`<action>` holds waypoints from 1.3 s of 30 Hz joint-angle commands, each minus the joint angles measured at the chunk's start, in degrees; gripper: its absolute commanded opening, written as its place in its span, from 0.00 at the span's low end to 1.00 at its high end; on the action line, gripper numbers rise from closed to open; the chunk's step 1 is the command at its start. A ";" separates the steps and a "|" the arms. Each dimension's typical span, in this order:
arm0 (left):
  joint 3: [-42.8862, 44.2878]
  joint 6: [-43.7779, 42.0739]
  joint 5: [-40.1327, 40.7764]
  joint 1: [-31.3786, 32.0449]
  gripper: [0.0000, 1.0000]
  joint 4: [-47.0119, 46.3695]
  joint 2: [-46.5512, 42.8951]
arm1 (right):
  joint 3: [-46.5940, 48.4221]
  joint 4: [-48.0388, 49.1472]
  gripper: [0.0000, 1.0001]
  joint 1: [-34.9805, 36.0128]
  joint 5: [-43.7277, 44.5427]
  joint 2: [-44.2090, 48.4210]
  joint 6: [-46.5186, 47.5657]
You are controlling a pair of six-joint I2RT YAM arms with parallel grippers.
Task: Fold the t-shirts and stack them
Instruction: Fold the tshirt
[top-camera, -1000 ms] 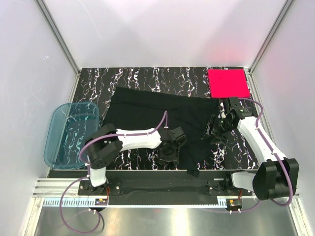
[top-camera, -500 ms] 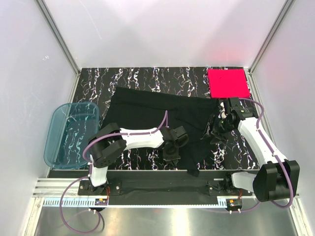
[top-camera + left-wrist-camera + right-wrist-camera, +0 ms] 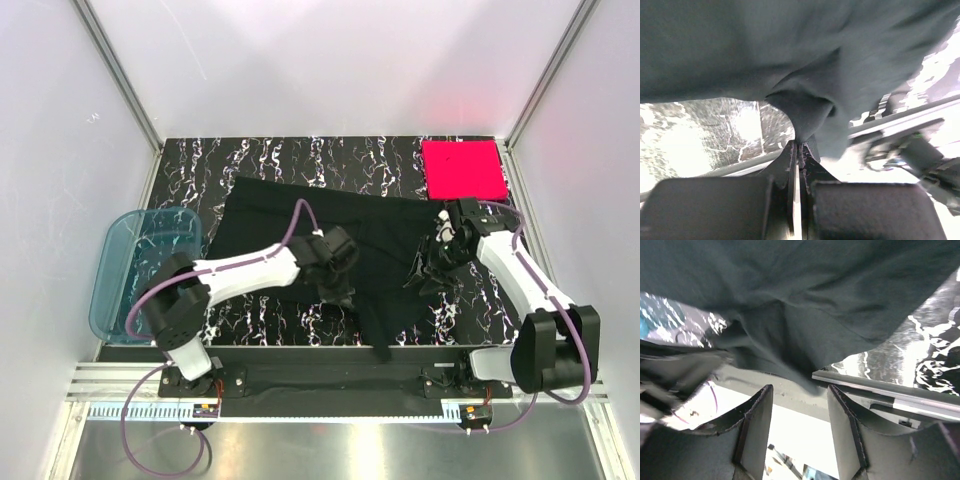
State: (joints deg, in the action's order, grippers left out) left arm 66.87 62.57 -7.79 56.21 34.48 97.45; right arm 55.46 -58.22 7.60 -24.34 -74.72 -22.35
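**Inspector:** State of the left end effector (image 3: 798, 146)?

**Technician:** Its jaws are pressed together on a pinch of the black t-shirt (image 3: 285, 225), and a tuck of cloth rises straight out of the tips. A second ago they stood half apart over the shirt's near hem. They have since closed and travelled further onto the shirt, taking the cloth with them.

**Inspector:** And the right end effector (image 3: 797, 407)?

**Technician:** Its jaws are apart, at a moderate width. The shirt's right edge hangs just ahead of the tips, with nothing seen between them. No grip is confirmed.

**Inspector:** Where are the garments?

**Technician:** The black t-shirt is spread on the worktop (image 3: 300, 158) under and between both end effectors. Its near hem is bunched, with a tail trailing behind the left one. The pink t-shirt (image 3: 463, 168) lies folded square beyond the right end effector, close to the black shirt's far corner. A blue tub (image 3: 135, 270) sits well to the left of the left end effector.

**Inspector:** Finding?

**Technician:** One side is secured, so a fold of the near hem appears to be starting. In my judgement the right side must take hold before any lift, or the fold will skew. Stacking has not begun.
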 commanded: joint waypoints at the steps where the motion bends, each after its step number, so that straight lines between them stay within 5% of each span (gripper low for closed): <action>1: -1.48 -0.95 -0.99 -2.50 0.00 -2.75 -3.58 | 1.23 0.82 0.54 1.72 -5.18 -2.00 2.40; 9: -2.62 -2.45 -3.89 -10.32 0.00 -6.26 -2.36 | 3.33 1.17 0.55 7.07 -7.04 -5.00 4.24; 15: 0.01 -3.94 -5.74 -12.96 0.00 -5.39 2.74 | 4.04 2.58 0.44 13.31 -7.93 -6.67 3.63; 32: 0.01 -7.37 -9.61 -17.27 0.00 -7.94 9.77 | 0.35 20.06 0.61 47.85 26.07 -8.95 -11.92; 39: -1.39 -6.84 -11.98 -18.41 0.00 -10.13 10.57 | -3.34 24.73 0.42 56.20 34.95 -11.50 -15.79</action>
State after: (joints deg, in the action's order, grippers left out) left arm 65.49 56.53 -17.69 38.39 26.87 107.79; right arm 53.84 -37.36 61.43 2.37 -85.27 -34.83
